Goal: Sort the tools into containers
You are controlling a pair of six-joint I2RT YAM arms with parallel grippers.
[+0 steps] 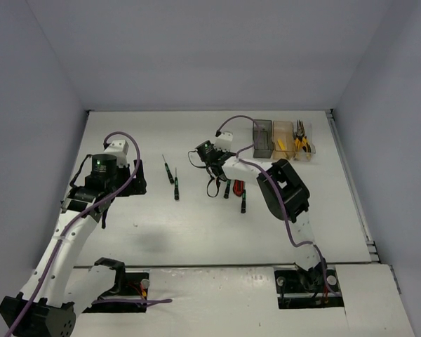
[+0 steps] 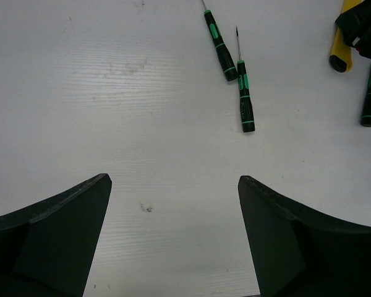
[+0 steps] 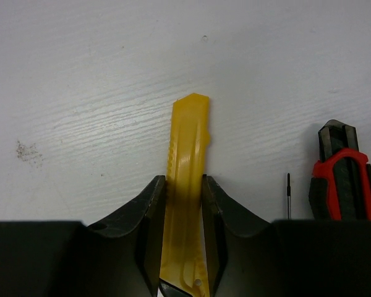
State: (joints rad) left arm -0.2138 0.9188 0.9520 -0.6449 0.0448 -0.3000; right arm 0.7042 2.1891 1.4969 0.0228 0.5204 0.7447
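My right gripper (image 3: 184,185) is shut on a yellow utility knife (image 3: 188,142), low over the table; its tip points away from the camera. It sits at the table's middle in the top view (image 1: 212,170). A red and black utility knife (image 3: 346,179) lies just right of it (image 1: 237,188). Two black-green screwdrivers (image 2: 219,44) (image 2: 245,96) lie ahead of my open, empty left gripper (image 2: 173,185) (image 1: 126,184). A third screwdriver (image 1: 243,202) lies by the red knife. The dark grey bin (image 1: 262,137), amber bin (image 1: 283,140) and clear bin (image 1: 305,156) stand at the back right.
Yellow-and-black pliers (image 1: 301,137) lie in the clear bin, and a yellow item (image 1: 281,145) in the amber bin. The right arm's cable loops over the table's middle. Grey walls close the table at the back and on both sides.
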